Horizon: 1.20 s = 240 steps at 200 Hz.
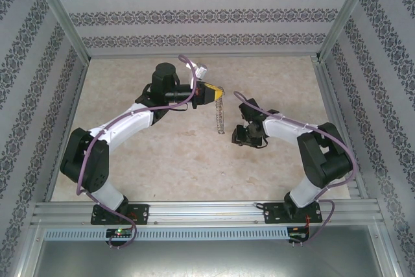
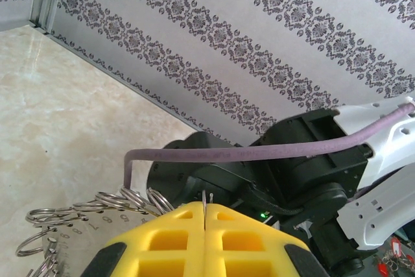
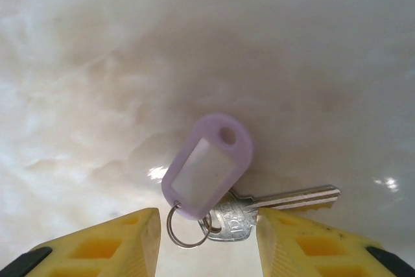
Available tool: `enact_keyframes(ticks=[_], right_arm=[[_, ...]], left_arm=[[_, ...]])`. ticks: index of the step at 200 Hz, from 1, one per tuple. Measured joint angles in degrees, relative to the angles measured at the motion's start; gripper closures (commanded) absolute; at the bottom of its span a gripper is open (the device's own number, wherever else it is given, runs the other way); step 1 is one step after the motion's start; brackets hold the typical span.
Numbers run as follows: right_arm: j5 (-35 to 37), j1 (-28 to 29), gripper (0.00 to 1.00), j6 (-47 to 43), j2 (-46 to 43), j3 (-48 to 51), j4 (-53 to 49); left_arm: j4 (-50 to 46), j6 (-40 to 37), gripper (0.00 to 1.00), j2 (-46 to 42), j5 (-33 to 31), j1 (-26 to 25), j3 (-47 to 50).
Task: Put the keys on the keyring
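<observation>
A silver key lies flat on the pale table, joined by a small split ring to a lilac plastic tag. My right gripper hangs low over it, open, one yellow finger on each side of the key head; the right finger is at the blade. In the top view that gripper points down at the table's middle. My left gripper is shut on the rim of the keyring. The keyring is a thin, solid metal plate fringed with wire loops, and it hangs edge-on below the left gripper as a narrow strip.
Patterned walls close off the back and both sides of the marble-look table. An aluminium rail runs along the near edge. The right arm's black and white links sit just beyond the left gripper.
</observation>
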<state>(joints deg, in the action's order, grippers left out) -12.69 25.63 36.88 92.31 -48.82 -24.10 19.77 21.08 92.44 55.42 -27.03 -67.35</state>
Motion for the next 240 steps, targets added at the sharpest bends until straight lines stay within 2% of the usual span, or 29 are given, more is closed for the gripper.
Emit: enact_keyframes(ticks=[33,72,155,240], right_arm=[[-0.1,1.8,0.55,1.9,-4.9,1.2,0.6],[6.5,4.1,0.54,-2.7,-7.1,-0.9,-2.8],[17.5,13.6,0.58,-12.6,1.9,-5.0,-6.6],[21.6,14.3,0.66,-15.4,5.9,-6.9,-7.4]], left_arm=[[0.0,0.0,1.0,-1.2,0.0,0.0,0.3],[-0.1,-0.3,1.0,-2.7,-0.3,0.0,0.6],[-4.0,-4.0,1.0,-10.2,-2.8,0.5,3.9],[-4.7,-4.3,1.0,-11.2,-3.7,0.6,4.8]])
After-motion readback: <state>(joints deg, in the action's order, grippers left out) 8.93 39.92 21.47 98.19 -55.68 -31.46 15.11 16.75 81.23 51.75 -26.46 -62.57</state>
